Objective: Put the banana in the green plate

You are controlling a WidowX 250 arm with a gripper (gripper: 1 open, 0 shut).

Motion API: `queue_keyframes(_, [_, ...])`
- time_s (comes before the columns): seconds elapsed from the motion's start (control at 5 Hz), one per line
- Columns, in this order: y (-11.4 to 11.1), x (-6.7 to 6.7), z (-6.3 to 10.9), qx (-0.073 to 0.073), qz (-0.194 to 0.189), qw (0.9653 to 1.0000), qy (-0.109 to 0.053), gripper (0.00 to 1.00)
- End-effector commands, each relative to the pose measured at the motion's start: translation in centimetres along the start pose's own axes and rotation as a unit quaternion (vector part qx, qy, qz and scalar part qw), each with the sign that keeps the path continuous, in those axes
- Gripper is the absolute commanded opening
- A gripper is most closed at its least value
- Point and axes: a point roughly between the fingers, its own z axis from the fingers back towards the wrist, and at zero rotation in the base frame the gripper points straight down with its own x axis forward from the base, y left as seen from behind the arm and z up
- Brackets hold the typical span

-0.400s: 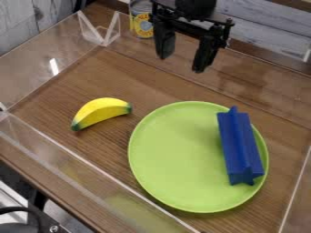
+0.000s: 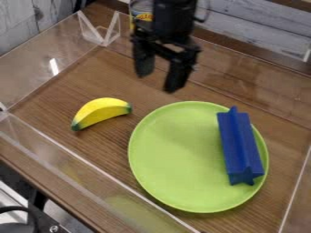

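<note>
Wooden tabletop (image 2: 85, 77), clear acrylic walls (image 2: 49, 41)

yellow banana (image 2: 101, 113) with dark tips, lime-green plate (image 2: 176, 164), blue block (image 2: 239, 145), black hand (image 2: 162, 76)

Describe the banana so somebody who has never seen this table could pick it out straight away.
Find the large round lime-green plate on the brown wooden table. Just off its left edge, apart from it, lies the small curved yellow plastic banana with dark green tips. Another loose item, a long blue block, lies on the plate.
</note>
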Motion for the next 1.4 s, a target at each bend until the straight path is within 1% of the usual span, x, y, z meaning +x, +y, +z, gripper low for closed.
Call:
queue_keyframes(0.0, [2.7, -1.2, 1.3, 0.020, -0.032, 0.9983, -0.043, 1.00])
queue_keyframes(0.2, [5.1, -2.5, 0.8, 0.030, -0.061, 0.9962, -0.054, 1.00])
queue_keyframes(0.4, [5.9, -3.1, -0.1, 0.037, -0.069, 0.9951, -0.060, 1.00])
queue_keyframes(1.2, [7.5, -4.0, -3.5, 0.026, -0.044, 0.9957, -0.077, 1.00])
